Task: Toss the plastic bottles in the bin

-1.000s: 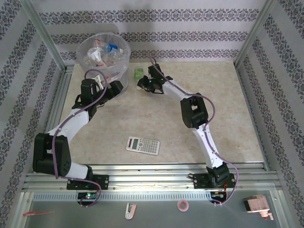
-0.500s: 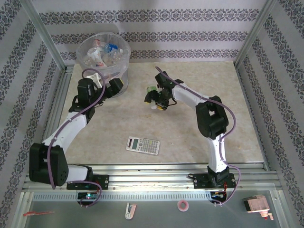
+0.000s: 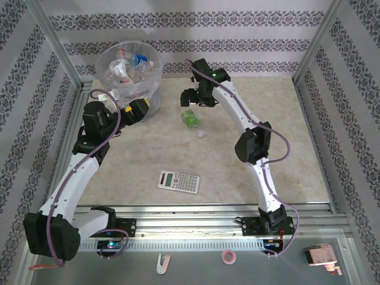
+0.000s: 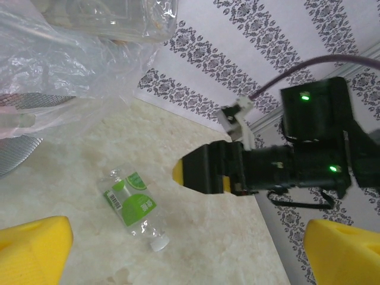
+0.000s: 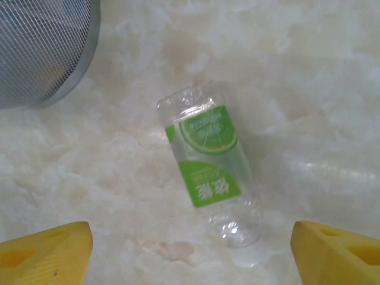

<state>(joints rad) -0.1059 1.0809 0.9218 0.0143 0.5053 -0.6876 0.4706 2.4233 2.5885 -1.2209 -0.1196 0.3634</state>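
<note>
Clear bottle (image 5: 209, 169), green label (image 5: 211, 187) with white characters too blurred to read, barcode (image 4: 117, 202) unreadable

Bright, diffuse overhead light; faint soft shadows on the counter (image 3: 148, 154). Mild glare on the marble right of the green-labelled bottle (image 5: 211, 172); wrist views slightly soft, grainy.

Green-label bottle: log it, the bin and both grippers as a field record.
bin: upright, bottles inside
green-label bottle: on its side on the table, unheld, apart from the bin
left gripper: open, empty, beside the bin
right gripper: open, empty, over the green-label bottle
</note>
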